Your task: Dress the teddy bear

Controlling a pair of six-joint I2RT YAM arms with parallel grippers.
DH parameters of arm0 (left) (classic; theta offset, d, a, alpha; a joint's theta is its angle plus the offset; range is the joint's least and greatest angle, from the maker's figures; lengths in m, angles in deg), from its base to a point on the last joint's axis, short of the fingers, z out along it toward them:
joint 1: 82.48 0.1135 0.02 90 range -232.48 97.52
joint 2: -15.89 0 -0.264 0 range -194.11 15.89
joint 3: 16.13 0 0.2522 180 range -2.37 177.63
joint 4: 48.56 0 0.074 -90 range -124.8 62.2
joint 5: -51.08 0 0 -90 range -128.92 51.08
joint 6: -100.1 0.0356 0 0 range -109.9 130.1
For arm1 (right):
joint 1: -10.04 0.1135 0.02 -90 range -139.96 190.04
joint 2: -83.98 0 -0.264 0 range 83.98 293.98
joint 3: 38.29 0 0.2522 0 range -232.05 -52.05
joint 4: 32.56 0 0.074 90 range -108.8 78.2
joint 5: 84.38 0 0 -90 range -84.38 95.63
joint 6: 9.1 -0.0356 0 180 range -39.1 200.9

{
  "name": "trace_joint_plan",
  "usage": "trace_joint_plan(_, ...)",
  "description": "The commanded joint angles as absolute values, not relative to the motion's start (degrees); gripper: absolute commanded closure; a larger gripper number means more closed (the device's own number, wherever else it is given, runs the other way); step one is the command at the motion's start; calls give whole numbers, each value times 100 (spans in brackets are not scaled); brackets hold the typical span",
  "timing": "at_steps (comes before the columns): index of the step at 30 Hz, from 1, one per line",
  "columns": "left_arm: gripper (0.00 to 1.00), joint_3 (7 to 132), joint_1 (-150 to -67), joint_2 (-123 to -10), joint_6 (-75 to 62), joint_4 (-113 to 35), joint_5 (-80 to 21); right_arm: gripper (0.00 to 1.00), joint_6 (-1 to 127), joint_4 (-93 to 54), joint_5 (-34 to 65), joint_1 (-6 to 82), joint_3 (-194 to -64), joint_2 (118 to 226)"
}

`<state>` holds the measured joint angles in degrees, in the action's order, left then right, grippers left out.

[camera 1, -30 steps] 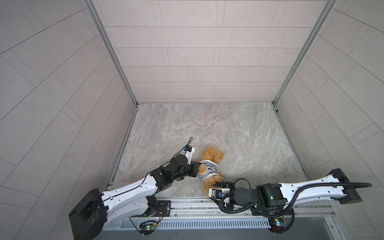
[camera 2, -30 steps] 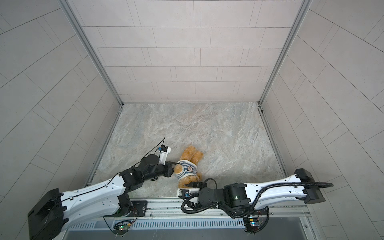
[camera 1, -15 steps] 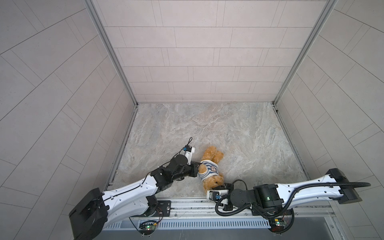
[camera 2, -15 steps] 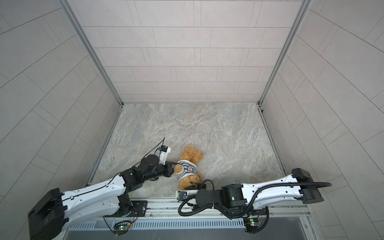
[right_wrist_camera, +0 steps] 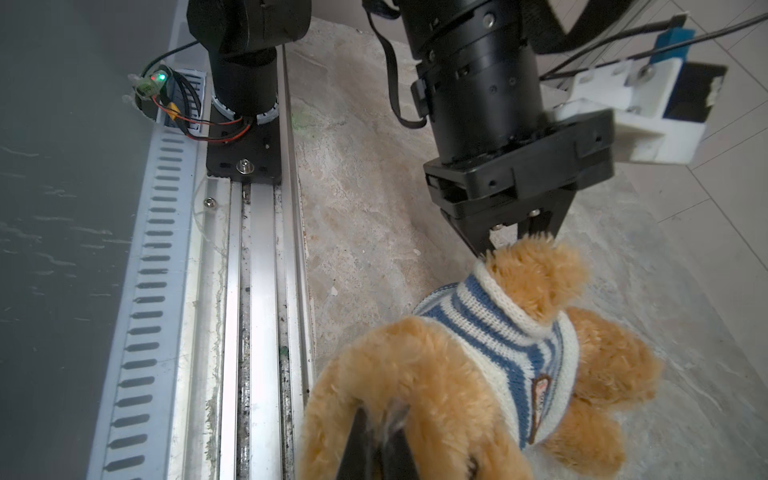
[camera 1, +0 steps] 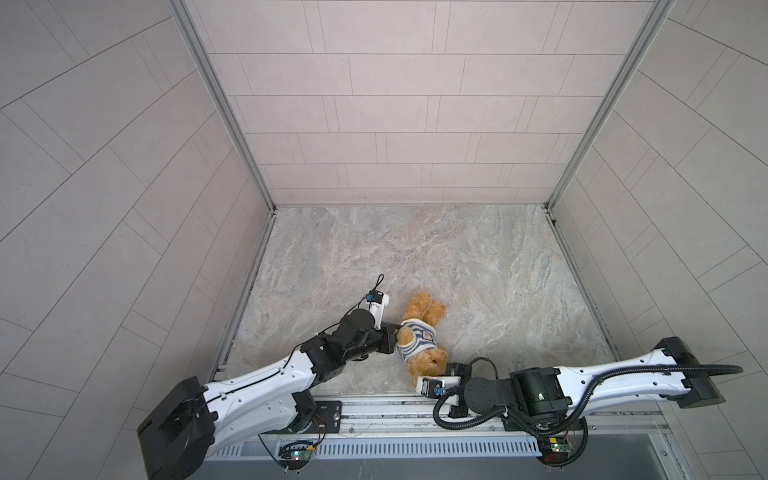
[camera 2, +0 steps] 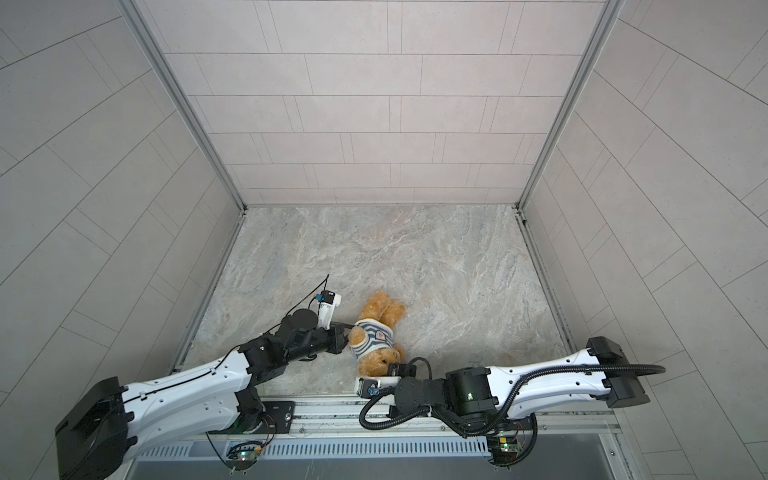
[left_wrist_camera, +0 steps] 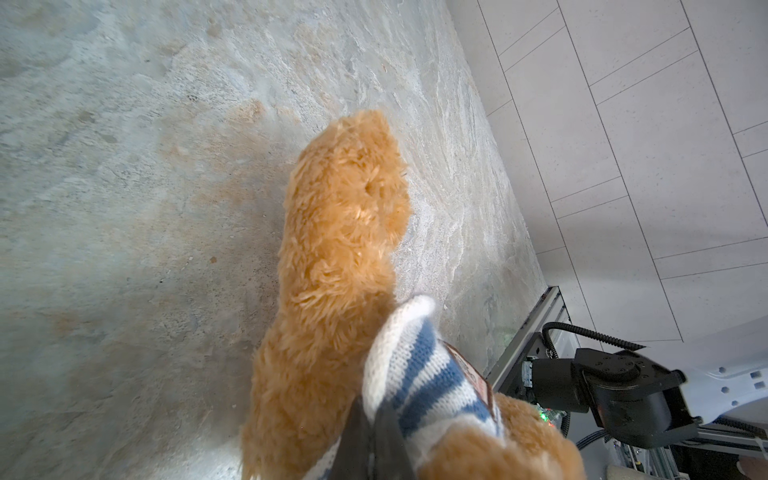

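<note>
The teddy bear (camera 1: 424, 306) (camera 2: 380, 307) lies on the marbled tabletop (camera 1: 478, 270) in the lower centre of both top views. It is close to the metal rail (camera 1: 374, 405) along the lower edge of the table. Its legs point toward the upper part of the frame and its head toward the lower part. A blue-and-white striped shirt (camera 1: 415, 338) (camera 2: 372, 337) covers its torso, and a small badge shows on the knit. The left gripper (camera 1: 395, 333) (camera 2: 347, 332) reaches in from the lower left and meets the bear at the shirt's left side. In the left wrist view its fingers (left_wrist_camera: 357, 432) are pressed together on the shirt's (left_wrist_camera: 419, 374) white-edged knit, at the lower centre of the frame, with the bear's (left_wrist_camera: 340, 216) fur running up the frame beyond them. The right wrist view shows this gripper (right_wrist_camera: 513, 239) at centre right, pinching where one arm leaves the sleeve cuff of the shirt (right_wrist_camera: 498, 316). The right gripper (camera 1: 446, 366) (camera 2: 392, 368) comes in from the lower right, just above the rail, and meets the bear's head. In the right wrist view its fingers (right_wrist_camera: 357, 444), at the bottom centre, are closed tightly on the head fur of the bear (right_wrist_camera: 415, 374).
</note>
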<state>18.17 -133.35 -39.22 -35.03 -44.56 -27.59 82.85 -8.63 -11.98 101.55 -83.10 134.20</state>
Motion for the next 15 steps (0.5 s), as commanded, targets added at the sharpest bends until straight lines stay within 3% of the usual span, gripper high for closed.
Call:
trace_joint_plan(1,100,1784,-13301,-3763,-3379,-4463,-2792,100,8471,-979,-1464,10198,-8514,13122)
trace_joint_plan(9,100,1989,-13301,-3160,-2898,-3597,-3096,100,8080,-1881,-2058,10067,-8495,12381)
trace_joint_plan(15,100,2051,-13304,-2907,-2752,-3221,-3229,100,6757,-1859,-1993,8985,-8200,11764)
